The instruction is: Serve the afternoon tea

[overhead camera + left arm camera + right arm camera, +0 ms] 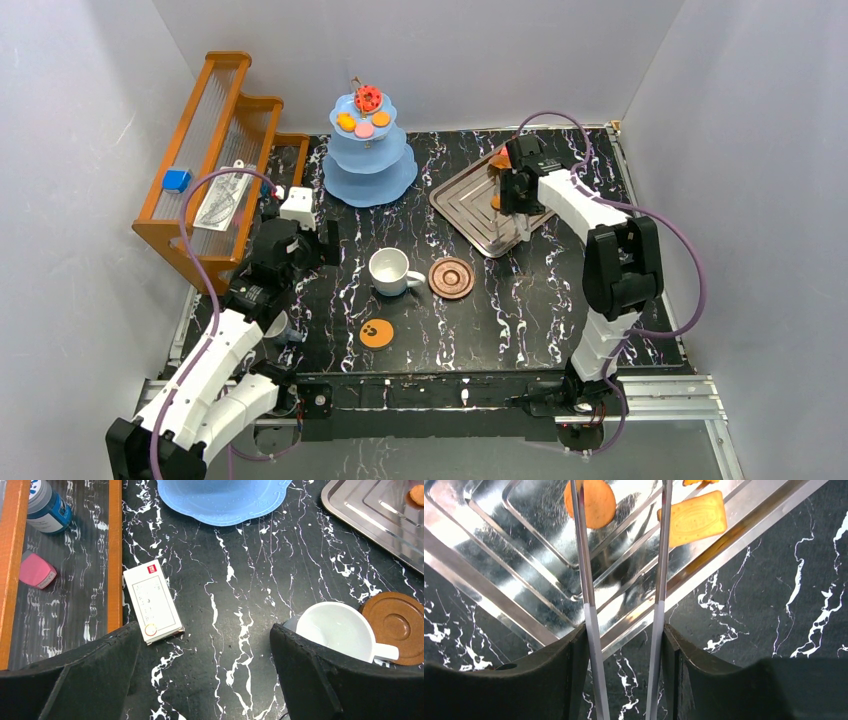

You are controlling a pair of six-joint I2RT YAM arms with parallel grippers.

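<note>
Pick-up step, I judge: right gripper (624,640) pinches slim metal tongs (586,580) over the square silver tray (484,555), round orange biscuit (596,502) lying under one blade; next needs blades centred, then squeezed; left gripper (205,645) hangs spread by white mug (335,630).

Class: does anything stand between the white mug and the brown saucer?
Nothing visible does. The white mug stands right beside the brown saucer, its handle turned towards it, with only bare table between them.

We see a black tabletop (540,320) veined with white, closed in on three sides by plain pale grey walls (420,50). A silver aluminium rail (660,398) runs along its near edge under even light.
</note>
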